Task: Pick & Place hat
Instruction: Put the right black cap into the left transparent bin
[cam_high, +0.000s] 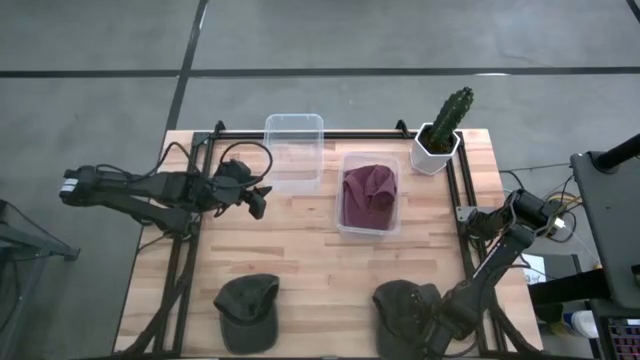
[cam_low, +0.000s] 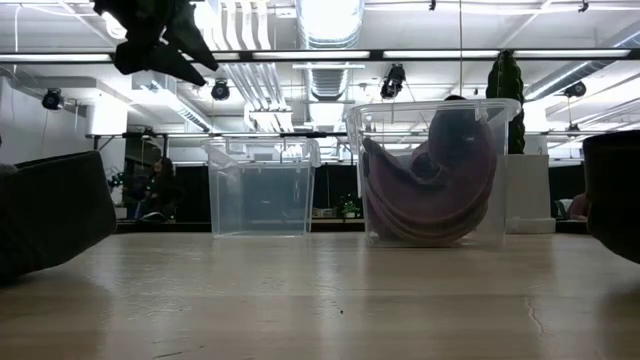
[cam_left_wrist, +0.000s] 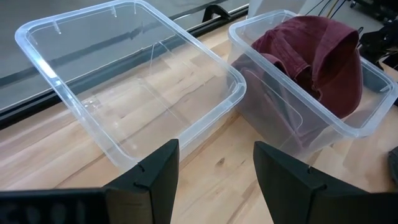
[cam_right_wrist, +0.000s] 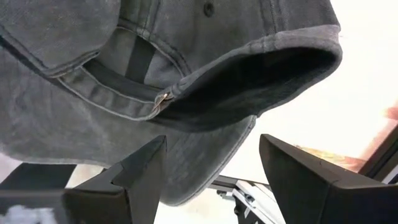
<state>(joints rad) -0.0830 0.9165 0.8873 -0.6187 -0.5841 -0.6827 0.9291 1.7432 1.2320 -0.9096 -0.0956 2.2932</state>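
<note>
Two dark grey caps lie near the table's near edge: one on the left (cam_high: 247, 310), one on the right (cam_high: 403, 308). A maroon hat (cam_high: 368, 195) sits crumpled inside a clear bin (cam_high: 345, 228). My right gripper (cam_high: 436, 325) is low at the right cap and open; in its wrist view the cap's back strap and brim (cam_right_wrist: 249, 74) fill the space just beyond the gripper (cam_right_wrist: 213, 142). My left gripper (cam_high: 258, 200) hovers open, raised above the table beside an empty clear bin (cam_high: 294, 150); it also shows in its wrist view (cam_left_wrist: 216, 155) and in the low view (cam_low: 150, 40). My right gripper is open with its fingers (cam_right_wrist: 146, 165) right by the right cap's back edge near the buckle (cam_right_wrist: 163, 99). I cannot tell whether they touch it. The cap lies on the table.
A potted cactus (cam_high: 443, 128) stands at the far right corner. The two clear bins (cam_left_wrist: 130, 81) (cam_left_wrist: 311, 118) sit side by side in the far half. A black frame rail (cam_high: 465, 215) runs along the table's sides. Bare wood (cam_high: 300, 250) lies between bins and caps.
</note>
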